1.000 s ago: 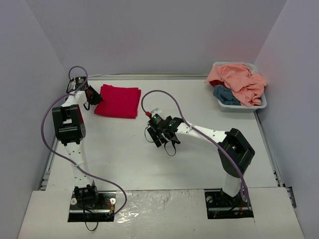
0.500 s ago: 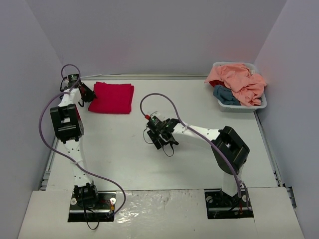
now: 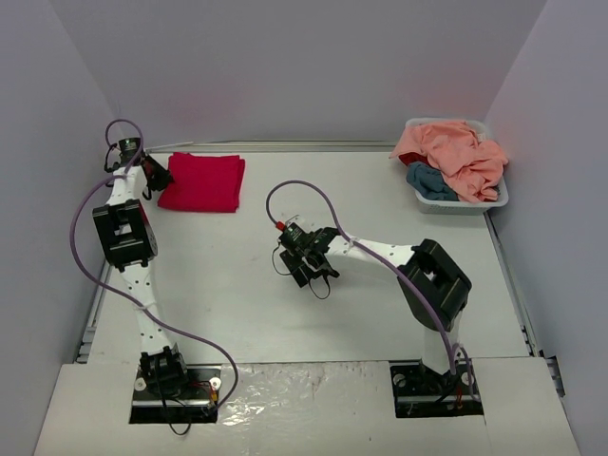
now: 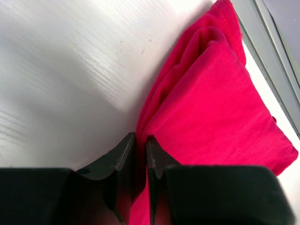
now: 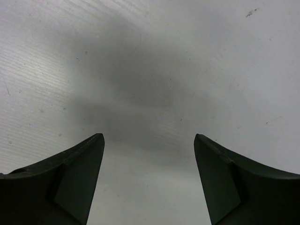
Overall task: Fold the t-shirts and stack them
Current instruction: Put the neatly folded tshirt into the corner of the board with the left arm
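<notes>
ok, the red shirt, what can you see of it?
The red shirt is plain crimson soft cloth, folded into a layered rectangle, lying flat on the white table at the far left near the back edge. The left end effector is shut on its left edge, pinching the layers.

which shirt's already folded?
The red t-shirt, a flat folded rectangle on the table at far left, its edge pinched in the left hand. The peach t-shirt and teal t-shirt lie crumpled in the white basket.

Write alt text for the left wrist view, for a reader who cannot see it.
The left gripper grips the near edge of a folded red t-shirt, jaws closed on it. The shirt lies on a white table.
</notes>
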`<control>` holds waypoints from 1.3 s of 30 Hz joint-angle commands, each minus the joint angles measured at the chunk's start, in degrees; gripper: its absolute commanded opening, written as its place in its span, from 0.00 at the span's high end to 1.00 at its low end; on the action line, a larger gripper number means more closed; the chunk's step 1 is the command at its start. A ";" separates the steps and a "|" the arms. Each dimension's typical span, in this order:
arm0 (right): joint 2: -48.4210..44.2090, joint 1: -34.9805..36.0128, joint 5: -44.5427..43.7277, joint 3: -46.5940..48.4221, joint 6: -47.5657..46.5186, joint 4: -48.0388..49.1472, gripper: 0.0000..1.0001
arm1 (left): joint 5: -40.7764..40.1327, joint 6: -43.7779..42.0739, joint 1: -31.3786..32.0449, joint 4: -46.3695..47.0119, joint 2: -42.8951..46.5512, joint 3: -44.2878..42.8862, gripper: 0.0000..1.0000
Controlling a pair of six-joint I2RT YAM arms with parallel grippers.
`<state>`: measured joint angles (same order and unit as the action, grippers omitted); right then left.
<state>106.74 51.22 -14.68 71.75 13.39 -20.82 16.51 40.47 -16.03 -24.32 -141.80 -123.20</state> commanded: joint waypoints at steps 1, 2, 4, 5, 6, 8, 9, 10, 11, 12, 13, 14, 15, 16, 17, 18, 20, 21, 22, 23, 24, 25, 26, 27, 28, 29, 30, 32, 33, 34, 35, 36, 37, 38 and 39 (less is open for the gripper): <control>1.10 -0.77 -0.35 0.68 -0.12 -1.51 0.27 | -0.08 -0.92 -1.11 -1.17 -0.32 -3.63 0.86; 1.36 -0.95 -0.35 0.68 -0.12 -1.51 0.27 | 0.10 -1.09 -1.28 -1.61 -0.58 -4.15 0.86; 1.98 -1.12 -0.35 0.76 -0.12 -1.50 0.27 | -0.16 -1.79 -1.63 -2.49 -1.46 -5.91 0.86; 2.07 -1.21 -0.35 0.76 -0.12 -1.51 0.26 | -0.43 -1.88 -1.81 -2.66 -1.64 -6.26 0.86; 2.33 -1.21 -0.18 0.85 -0.12 -1.42 0.26 | -0.52 -1.97 -2.07 -2.67 -1.64 -6.35 0.86; 2.60 -1.39 0.17 0.94 -0.12 -1.51 0.26 | -0.52 -1.88 -2.95 -2.23 -1.90 -6.62 0.86; 2.77 -1.39 0.26 0.94 -0.20 -1.51 0.26 | -0.34 -1.71 -3.21 -2.31 -2.08 -7.23 0.86; 2.95 -1.56 0.44 1.03 -0.20 -1.59 0.26 | -0.25 -1.71 -3.83 -2.23 -2.43 -7.58 0.86; 2.95 -1.65 0.53 1.03 -0.20 -1.59 0.26 | -0.08 -1.71 -4.09 -2.31 -2.61 -8.02 0.86; 3.30 -1.65 0.70 1.20 -0.29 -1.59 0.26 | 0.10 -1.53 -4.36 -2.40 -2.87 -8.98 0.86; 3.47 -1.65 0.88 1.29 -0.29 -1.59 0.26 | 0.19 -1.53 -4.62 -2.58 -3.05 -9.51 0.86; 3.74 -1.65 0.88 1.38 -0.29 -1.51 0.26 | 0.36 -1.45 -4.97 -2.75 -3.22 -9.78 0.86; 4.18 -1.74 0.97 1.47 -0.29 -1.59 0.26 | 0.62 -1.44 -5.06 -2.75 -3.31 -9.96 0.86; 4.35 -1.65 1.05 1.82 -0.29 -1.51 0.26 | 0.54 -1.44 -5.24 -2.67 -3.31 -10.13 0.86; 4.62 -1.74 1.31 1.91 -0.29 -1.59 0.26 | 0.36 -1.53 -5.41 -2.58 -3.14 -10.13 0.85; 4.97 -1.65 1.40 2.08 -0.38 -1.51 0.26 | 0.28 -1.53 -5.50 -2.49 -3.13 -10.13 0.85; 5.32 -1.65 1.76 2.26 -0.38 -1.51 0.26 | -0.08 -1.10 -5.76 -1.53 -2.87 -9.09 0.85; 5.84 -1.74 1.76 2.35 -0.47 -1.51 0.26 | 0.01 -0.75 -5.76 -0.83 -2.78 -8.56 0.85; 6.11 -1.65 1.76 2.52 -0.47 -1.59 0.26 | 0.01 -0.74 -5.85 -0.56 -2.96 -8.46 0.85; 6.20 -1.74 2.02 2.70 -0.55 -1.59 0.26 | 0.10 -0.65 -5.85 -0.38 -3.39 -8.90 0.85; 6.72 -1.65 2.02 2.78 -0.56 -1.51 0.26 | 0.19 -0.57 -5.77 -0.29 -3.57 -9.08 0.85; 6.82 -1.65 2.11 2.87 -0.56 -1.59 0.26 | 0.19 -0.48 -5.76 -0.38 -3.84 -9.17 0.85; 7.08 -1.65 2.20 3.05 -0.56 -1.51 0.26 | 0.19 -0.39 -5.85 -0.03 -4.10 -9.34 0.85; 7.34 -1.65 2.37 3.05 -0.56 -1.51 0.26 | 0.19 -0.30 -5.94 0.06 -4.19 -9.43 0.85; 7.52 -1.65 2.46 3.05 -0.56 -1.68 0.26 | 0.19 -0.30 -5.94 0.23 -4.28 -9.43 0.85; 7.61 -1.65 2.46 3.05 -0.56 -1.68 0.26 | 0.01 -0.30 -6.03 0.32 -4.28 -9.52 0.85; 7.87 -1.65 2.55 3.14 -0.56 -1.68 0.26 | 0.10 -0.30 -6.03 0.58 -4.28 -9.43 0.85; 8.22 -1.74 2.55 3.31 -0.47 -1.68 0.26 | 0.27 -0.30 -6.03 1.20 -4.37 -9.43 0.85; 8.57 -1.65 2.81 3.57 -0.55 -1.68 0.26 | 0.62 -0.22 -6.03 1.37 -4.37 -9.34 0.84; 8.75 -1.65 2.99 3.66 -0.56 -1.77 0.26 | 0.63 -0.21 -6.03 1.46 -4.37 -9.34 0.83; 9.10 -1.74 3.16 3.84 -0.56 -1.86 0.26 | 0.63 -0.21 -6.03 1.55 -4.37 -9.43 0.82; 9.19 -1.65 3.16 3.93 -0.47 -1.86 0.26 | 0.71 -0.21 -6.03 1.64 -4.28 -9.43 0.82; 9.28 -1.56 3.42 4.10 -0.47 -1.86 0.26 | 0.80 -0.21 -6.03 1.64 -4.28 -9.60 0.81; 9.63 -1.56 3.51 4.19 -0.38 -1.94 0.26 | 0.80 -0.30 -6.03 1.64 -4.19 -9.69 0.81; 9.72 -1.48 3.51 4.28 -0.38 -1.94 0.26 | 0.80 -0.30 -6.03 1.64 -4.02 -9.69 0.79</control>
<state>112.81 49.84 -12.16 76.36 13.17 -20.40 17.15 39.24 -20.75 -24.29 -146.58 -130.41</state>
